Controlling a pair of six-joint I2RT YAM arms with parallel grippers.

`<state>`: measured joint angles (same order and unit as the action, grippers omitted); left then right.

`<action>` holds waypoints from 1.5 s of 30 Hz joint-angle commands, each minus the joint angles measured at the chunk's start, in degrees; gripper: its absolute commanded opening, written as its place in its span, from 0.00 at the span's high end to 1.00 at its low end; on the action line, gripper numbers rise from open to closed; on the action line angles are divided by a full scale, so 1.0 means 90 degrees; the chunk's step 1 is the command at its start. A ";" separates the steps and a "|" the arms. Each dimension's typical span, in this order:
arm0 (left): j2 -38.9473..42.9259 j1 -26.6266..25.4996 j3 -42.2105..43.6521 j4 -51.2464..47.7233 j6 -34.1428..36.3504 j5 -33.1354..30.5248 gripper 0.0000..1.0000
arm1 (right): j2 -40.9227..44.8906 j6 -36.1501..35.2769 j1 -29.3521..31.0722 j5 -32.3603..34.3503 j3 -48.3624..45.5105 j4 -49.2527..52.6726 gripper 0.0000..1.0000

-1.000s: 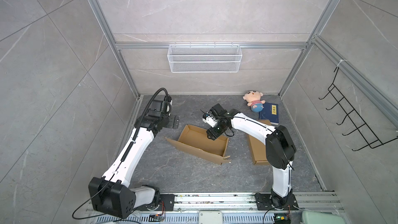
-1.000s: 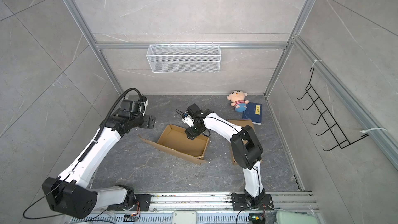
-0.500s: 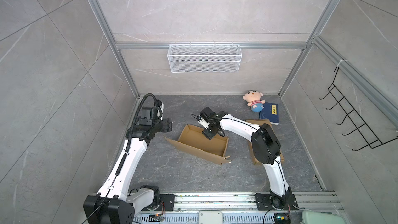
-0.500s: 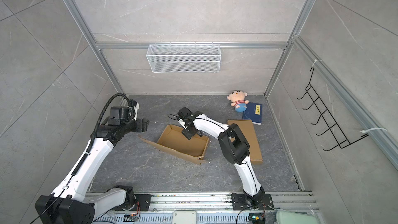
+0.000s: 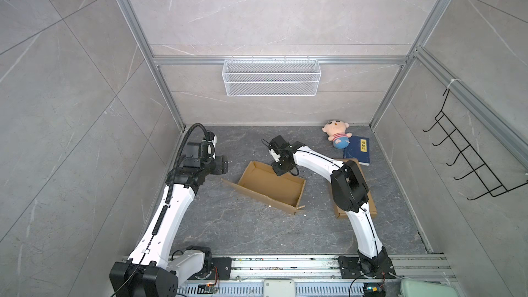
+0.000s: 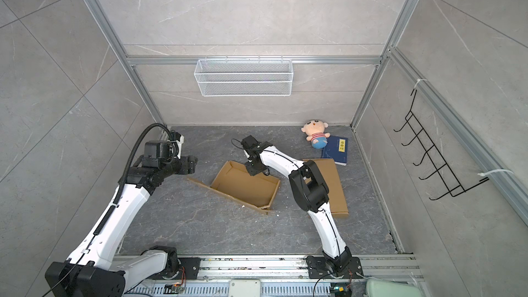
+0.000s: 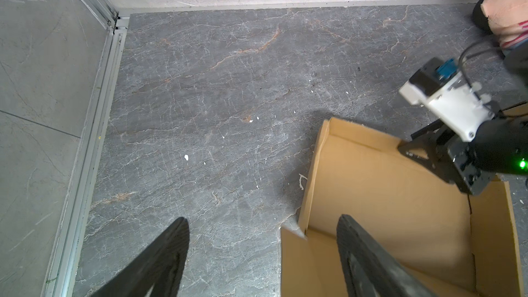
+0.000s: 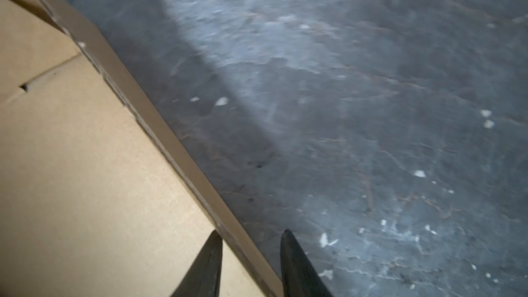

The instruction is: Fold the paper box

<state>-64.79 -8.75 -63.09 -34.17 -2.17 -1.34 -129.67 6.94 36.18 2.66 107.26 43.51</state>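
Wrist-only: right hand point(image 8: 251, 232) astride box wall point(image 8: 160, 130)

Both top views are bright, evenly lit from overhead and sharp throughout. The frame rails point(image 5: 185, 60) bow slightly toward the picture edges (a wide lens). Shadows are soft and short: a faint one edges the paper box point(image 5: 268, 187) below the right gripper point(image 5: 277, 170). The left wrist view is crisp on the floor point(image 7: 228, 95) ahead of the left gripper point(image 7: 263, 218), whose near fingers point(image 7: 171, 252) look soft. A green light point(image 7: 523, 164) glows on the opposite arm. The right wrist view is dim and smeared. A dark shadow band lies on the floor just beyond the box wall, ahead of that gripper's fingertips point(image 8: 211, 252).
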 commanded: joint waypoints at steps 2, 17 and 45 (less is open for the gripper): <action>0.0113 0.0004 -0.0021 0.0174 -0.0049 0.0057 0.17 | -0.0028 0.1135 -0.0524 -0.0425 -0.0133 -0.0218 0.66; 0.0087 -0.0003 0.0145 0.0223 -0.0164 0.0102 0.18 | 0.1694 0.3260 -0.1355 -0.1605 -0.3311 -0.2110 0.64; -0.0415 0.1379 -0.0090 -0.1279 -0.1732 0.0272 0.19 | 0.4084 0.1688 0.0373 -0.0654 -0.4164 -0.0768 0.49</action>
<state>-71.22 3.42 -64.58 -42.52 -15.07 0.58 -94.89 34.20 42.52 -7.68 65.14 29.85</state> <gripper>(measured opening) 0.811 0.506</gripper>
